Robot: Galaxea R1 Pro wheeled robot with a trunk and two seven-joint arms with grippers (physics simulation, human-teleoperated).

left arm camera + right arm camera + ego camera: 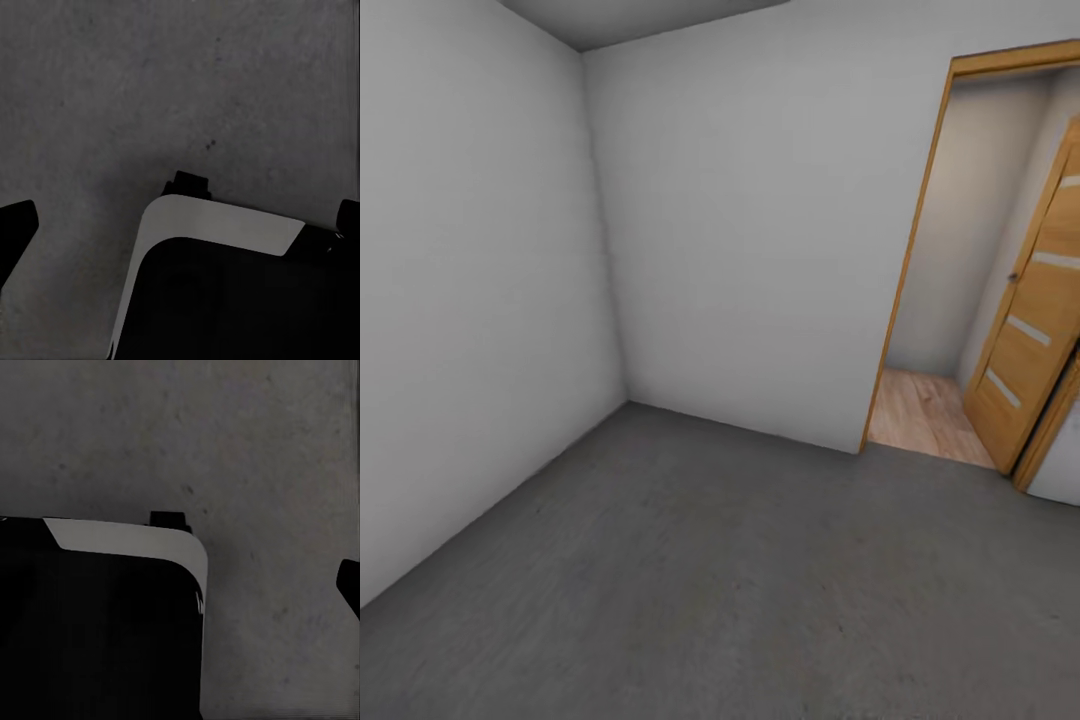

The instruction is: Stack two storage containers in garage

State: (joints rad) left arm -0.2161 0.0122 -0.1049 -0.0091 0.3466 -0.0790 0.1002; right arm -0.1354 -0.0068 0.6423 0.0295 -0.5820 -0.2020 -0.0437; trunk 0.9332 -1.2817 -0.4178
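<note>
The garage floor (690, 590), a dark grey, mottled concrete surface, spreads across the lower part of the head view and runs back to a corner where two plain white-grey walls (750, 220) meet. On the right of the far wall a wood-framed doorway (920, 250) stands open; its wooden door (1040, 310), with pale horizontal inserts, is swung back on the right side of the opening. Beyond the threshold lies a light wood plank floor (920, 410) and a further pale wall.

In the left wrist view the same rough concrete (180, 90) forms the background, and a dark robot body part with a pale rounded edge (217, 225) lies over it. Dark finger tips (16, 225) enter from opposite edges of the picture, well apart, so the left fingers stand spread with nothing between them.

In the right wrist view the concrete (247, 450) again forms the background, beside a dark body part with a pale rounded rim (135, 540). One dark finger tip (349, 581) shows at the edge; whether the right fingers are apart or together cannot be told.
</note>
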